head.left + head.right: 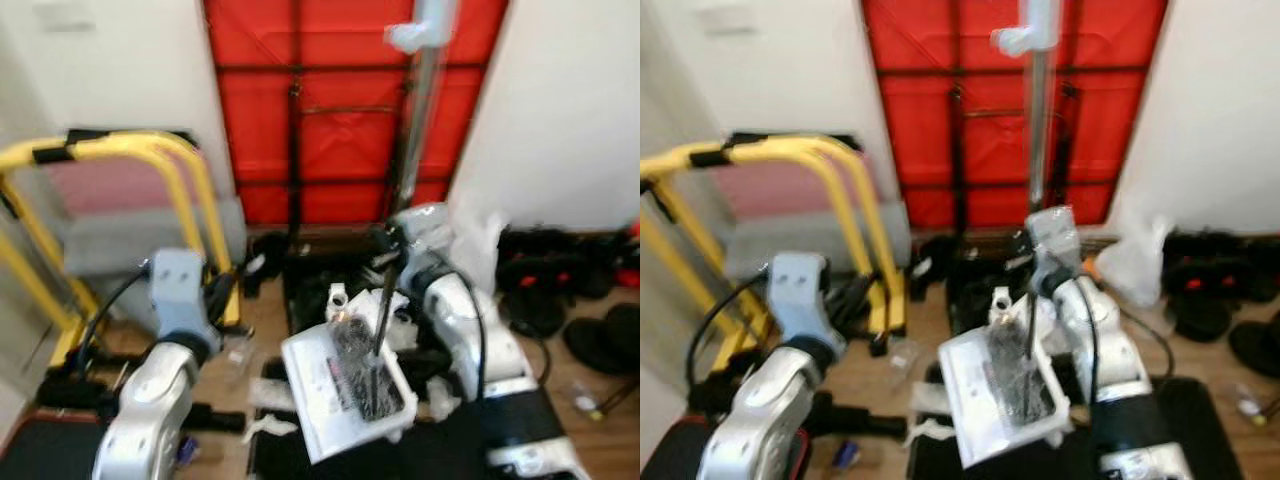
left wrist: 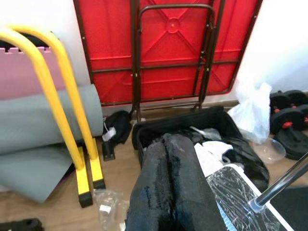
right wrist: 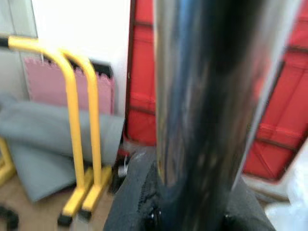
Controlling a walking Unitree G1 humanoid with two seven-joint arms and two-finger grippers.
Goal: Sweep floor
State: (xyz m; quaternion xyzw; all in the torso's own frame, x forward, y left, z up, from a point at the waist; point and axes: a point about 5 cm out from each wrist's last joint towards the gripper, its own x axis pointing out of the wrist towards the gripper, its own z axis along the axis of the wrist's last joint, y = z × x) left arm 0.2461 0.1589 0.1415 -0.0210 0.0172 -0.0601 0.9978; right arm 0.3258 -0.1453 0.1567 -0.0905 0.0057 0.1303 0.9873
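Note:
A broom with a shiny metal pole (image 1: 415,130) stands upright, and its dark bristles (image 1: 365,385) rest inside a white dustpan (image 1: 318,372) on the floor in front of me. My right gripper (image 1: 392,240) is shut on the pole about midway up. In the right wrist view the pole (image 3: 207,110) runs close between the black fingers (image 3: 132,202). My left gripper (image 2: 168,159) is raised at my left, away from the broom, its two black fingers pressed together with nothing between them. In the left wrist view the dustpan (image 2: 236,192) and lower pole (image 2: 281,183) lie just beyond it.
A red folded table (image 1: 350,100) leans on the back wall. Yellow bars (image 1: 190,180) and a grey rolled mat (image 2: 43,120) stand at the left. An open black case (image 2: 221,130) holds clutter, with a plastic bag (image 2: 255,110) and black weights (image 1: 560,270) at the right. Scraps litter the wooden floor (image 2: 53,211).

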